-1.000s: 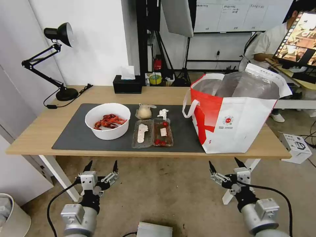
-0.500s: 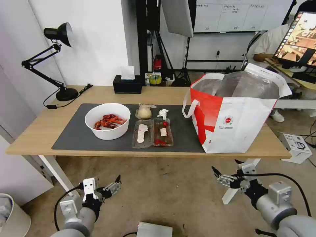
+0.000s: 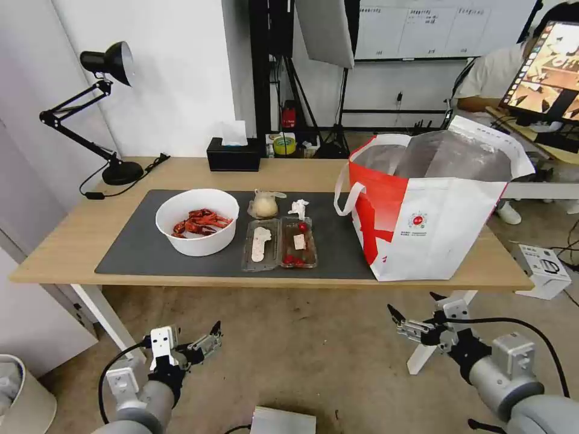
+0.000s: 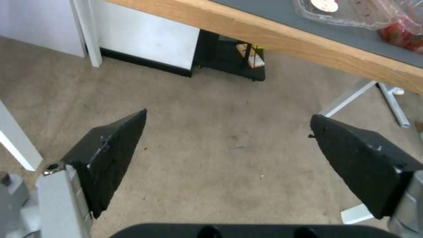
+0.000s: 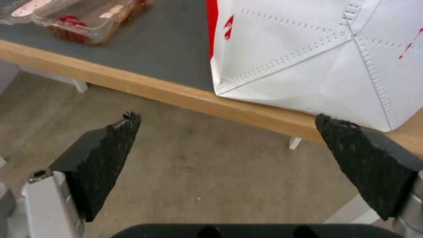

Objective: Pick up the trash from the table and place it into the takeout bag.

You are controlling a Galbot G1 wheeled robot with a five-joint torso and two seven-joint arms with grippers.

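Both arms are held in front of the table edge, above the beige carpeted floor (image 3: 301, 349), forearms angled upward toward the tabletop. The left gripper (image 3: 192, 337) has its two black pointed fingers (image 4: 112, 155) spread wide with nothing between them; in the left wrist view only carpet lies in the gap. The right gripper (image 3: 413, 310) is likewise spread and empty, its textured black fingertips (image 5: 105, 155) parted over the floor.

Ahead of both grippers stands the long light-wood rectangular table (image 3: 72, 241) with white legs, bearing a large dark grey mat (image 3: 139, 253). Beyond the left gripper, on the mat, sits the white round bowl of red crayfish shells (image 3: 197, 220). Between the two grippers' lines of reach lies the clear hinged plastic tray with cherry tomatoes (image 3: 280, 243), opened flat near the front edge of the mat; its corner shows in the left wrist view (image 4: 352, 13). Just behind the tray rest the knotted clear bag with a beige lump (image 3: 264, 204) and the crumpled white tissue (image 3: 298, 208), near each other. Directly beyond the right gripper stands the large white-and-red boxy takeout bag with silver foil lining (image 3: 431, 211), upright and open-topped, its base partly on the mat and close to the table's front edge (image 5: 308, 66).

At the far edge of the table are a black tissue box (image 3: 233, 155) and a black articulated desk lamp (image 3: 102, 102).
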